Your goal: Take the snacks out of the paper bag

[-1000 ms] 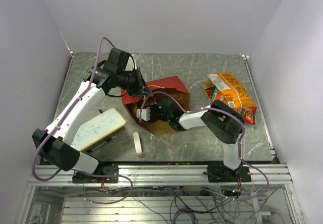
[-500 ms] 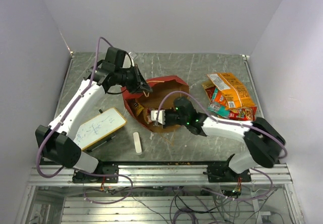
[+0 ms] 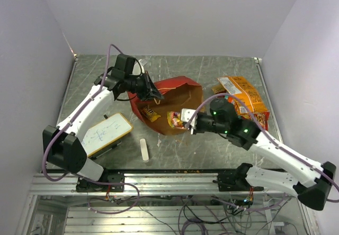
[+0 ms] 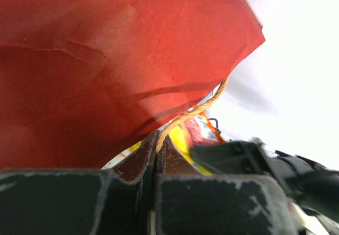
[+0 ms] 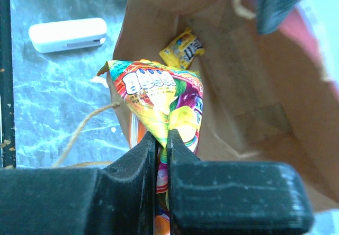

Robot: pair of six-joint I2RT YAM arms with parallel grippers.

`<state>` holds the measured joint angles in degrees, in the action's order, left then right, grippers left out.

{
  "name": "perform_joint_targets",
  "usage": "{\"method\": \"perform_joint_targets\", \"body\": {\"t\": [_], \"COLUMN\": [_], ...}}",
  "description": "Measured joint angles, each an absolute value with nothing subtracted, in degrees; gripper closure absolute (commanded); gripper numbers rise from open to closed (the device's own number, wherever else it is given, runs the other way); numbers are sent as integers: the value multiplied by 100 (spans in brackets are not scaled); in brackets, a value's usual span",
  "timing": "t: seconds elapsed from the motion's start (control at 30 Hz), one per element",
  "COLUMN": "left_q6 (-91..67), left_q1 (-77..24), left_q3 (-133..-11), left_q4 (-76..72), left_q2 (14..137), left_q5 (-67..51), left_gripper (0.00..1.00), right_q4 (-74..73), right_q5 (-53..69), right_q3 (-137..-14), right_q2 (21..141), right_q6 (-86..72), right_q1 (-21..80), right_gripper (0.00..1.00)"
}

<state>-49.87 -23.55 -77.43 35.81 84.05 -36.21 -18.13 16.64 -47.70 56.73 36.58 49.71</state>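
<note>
Paper bag (image 3: pixel 180 89) handle sits clenched in the left gripper (image 3: pixel 152 94). At its mouth the right gripper (image 5: pixel 161 139) grasps a multicoloured snack packet (image 5: pixel 159 100), lower end hidden. A yellow packet (image 5: pixel 183 47) lies half-seen inside.

Matt paper bag (image 3: pixel 183 87), glossy foil snacks (image 3: pixel 241 100)

My left arm (image 3: pixel 85 109) reaches from the lower left of the frame up toward the centre, and the left end effector (image 3: pixel 150 92) is pinched tight on the handle of the paper bag (image 3: pixel 177 87). My right arm (image 3: pixel 275 151) stretches from the lower right toward the middle, with the right end effector (image 3: pixel 185 117) clamped on a snack packet (image 3: pixel 174 119).
</note>
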Motion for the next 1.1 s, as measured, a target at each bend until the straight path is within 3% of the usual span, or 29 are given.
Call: {"method": "perform_joint_targets", "body": {"t": [0.27,0.43,0.57,0.8,1.1], "left_q6": [-4644,-4582,-4576,-4584,-4534], "left_q1": [-2355,-2355,-2355,-2436,-3299], "left_q3": [-7920,-7926,-7968,-8027,-8604], "left_q4": [3728,3774,3791,3743,3778], "left_q2": [8696,8702,8702,8691,8807], "left_q5": [-3581,-3590,-3642,-3898,-4001], "left_gripper": [93,93,93,93,93], "right_q4": [-3262,-2856,-2252,-2123,-2086], "right_q5": [963,-93,-1540,-2255,-2781], "right_q3": [-6639,-6882,-7091,-8313,-7371], "right_q2": [5144,4866,5345,7708,8438], "right_q6": [3332,3052,2956,2838,2978], "right_q1": [4971,4971,4890,2847,1466], "right_gripper": [100,100,100,100,100]}}
